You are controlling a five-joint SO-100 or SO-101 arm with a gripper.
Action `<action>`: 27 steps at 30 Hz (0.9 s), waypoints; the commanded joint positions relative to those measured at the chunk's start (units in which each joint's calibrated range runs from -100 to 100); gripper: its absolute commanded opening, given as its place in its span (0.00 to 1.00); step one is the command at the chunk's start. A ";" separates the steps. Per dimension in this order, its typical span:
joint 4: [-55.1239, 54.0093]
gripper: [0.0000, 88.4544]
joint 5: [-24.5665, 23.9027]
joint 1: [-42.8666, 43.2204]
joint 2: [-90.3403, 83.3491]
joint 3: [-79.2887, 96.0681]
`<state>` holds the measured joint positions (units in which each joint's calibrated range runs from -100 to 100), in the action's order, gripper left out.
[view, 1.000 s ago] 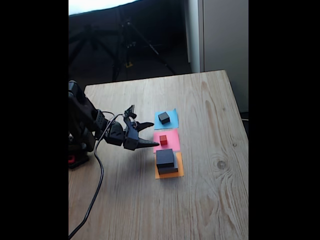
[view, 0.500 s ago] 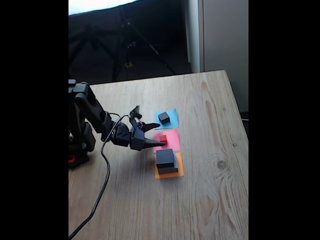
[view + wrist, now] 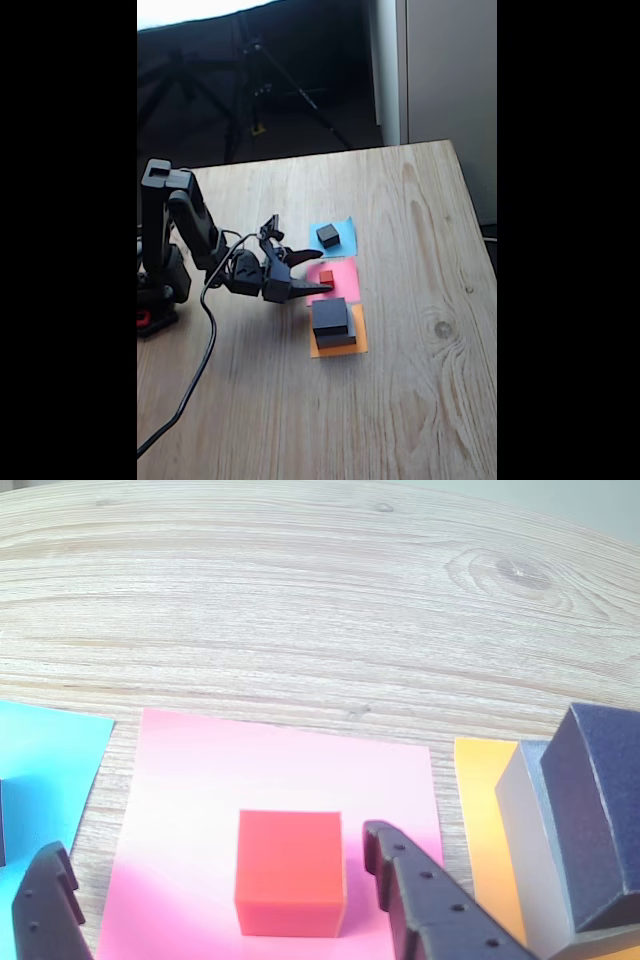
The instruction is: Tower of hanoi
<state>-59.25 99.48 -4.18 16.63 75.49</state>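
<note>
Seen in the fixed view, the black arm [image 3: 175, 235] stands at the left of the wooden surface [image 3: 420, 400], its tool [image 3: 318, 272] reaching right with jaws spread on either side of the tiniest red cube [image 3: 326, 277], not yet touching it. The wrist view shows that cube [image 3: 290, 872] sitting square on the pink paper [image 3: 290, 770], one finger [image 3: 420, 895] just beside its right face and the other [image 3: 45, 910] well off to the left. On the blue paper [image 3: 345, 228] sits the small black cube [image 3: 327, 235]. On the orange paper [image 3: 360, 345], nearest the camera, the medium black block [image 3: 330, 315] rests on the large flat grey block [image 3: 340, 341]. The red cube looks rigid, light and sharp-edged, likely smooth-sided. A grip across its two opposite flat faces, low and centred, should hold it; an off-centre pinch could twist or flick so small a piece.
</note>
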 commanded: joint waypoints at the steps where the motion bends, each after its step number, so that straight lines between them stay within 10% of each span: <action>1: -1.98 0.32 0.52 0.63 1.23 -2.31; 27: -3.20 0.18 0.52 1.63 2.22 -1.22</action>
<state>-60.93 99.48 -3.36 19.28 74.36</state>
